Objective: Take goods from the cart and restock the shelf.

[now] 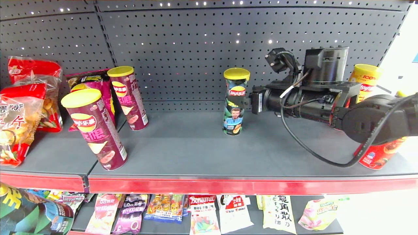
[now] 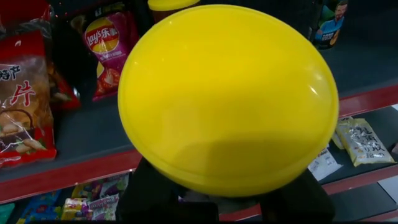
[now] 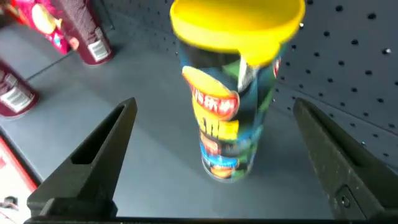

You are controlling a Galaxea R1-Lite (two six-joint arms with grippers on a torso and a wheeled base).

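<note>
I am judging this the approach to the grasp: my right pincer [image 3: 214,109] is sitting wide open around the blue can [image 1: 234,104], which is standing on the shelf [image 1: 196,150]. The next move is calling for going further forward and closing on it.

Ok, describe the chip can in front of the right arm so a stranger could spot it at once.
Look at the grey shelf with the red front edge, below the pegboard. Near its middle, toward the back, one chip can stands upright before the right gripper, jaws open. Its wrapper is blue-green with a cartoon man, unlike the maroon cans left of it.
</note>
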